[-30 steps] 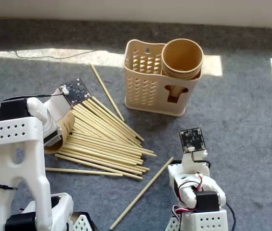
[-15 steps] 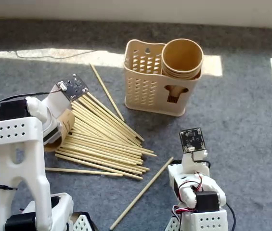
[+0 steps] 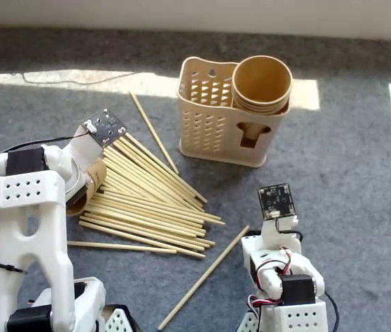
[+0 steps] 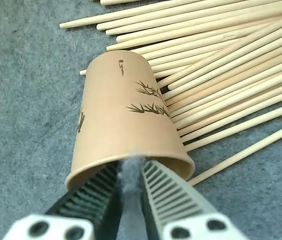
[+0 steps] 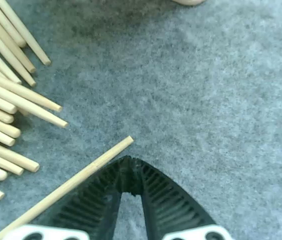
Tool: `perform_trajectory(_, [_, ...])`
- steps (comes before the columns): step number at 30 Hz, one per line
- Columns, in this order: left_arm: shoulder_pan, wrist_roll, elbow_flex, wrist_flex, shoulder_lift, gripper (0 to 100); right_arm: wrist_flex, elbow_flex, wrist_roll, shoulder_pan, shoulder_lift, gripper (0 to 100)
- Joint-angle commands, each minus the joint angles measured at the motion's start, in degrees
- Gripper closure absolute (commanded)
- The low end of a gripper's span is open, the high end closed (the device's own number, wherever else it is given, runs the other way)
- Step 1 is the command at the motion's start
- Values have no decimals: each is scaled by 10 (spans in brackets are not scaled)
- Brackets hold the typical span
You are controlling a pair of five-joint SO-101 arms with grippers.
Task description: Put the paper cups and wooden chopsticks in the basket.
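left wrist view | tan tapered paper cup [image 4: 126, 110]: light, crushable, i'd pinch rim softly | left hand [image 4: 130, 167] grip: cannot tell | right hand [image 5: 130, 165] clenched

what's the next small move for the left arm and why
Probably lift the brown paper cup straight up, if it is gripped, which I cannot tell: fingers of the left gripper are at its rim, it lies tilted beside the pale wooden chopsticks, and the cream slotted plastic basket holding stacked cups stands well apart.

Grey carpet [image 3: 361, 173]; thin cable [image 3: 77, 81] across sunlit strip [image 3: 57, 86]; pale wall [image 3: 181, 12] behind.
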Motion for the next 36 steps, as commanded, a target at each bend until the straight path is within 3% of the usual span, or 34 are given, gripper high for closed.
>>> perform_trajectory(1, [11,4,-6,-7,-19,995,6,56,0,6,-3,993])
perform_trajectory(7, [10,6,-26,-5,-20,995,6,56,0,6,-3,993])
perform_trajectory(21, [30,127,-211,110,-19,995,6,56,0,6,-3,993])
perform_trajectory(28, [48,135,-247,152,-19,995,6,56,0,6,-3,993])
perform_trajectory(36, [-83,143,-240,200,-20,959,6,56,0,6,-3,993])
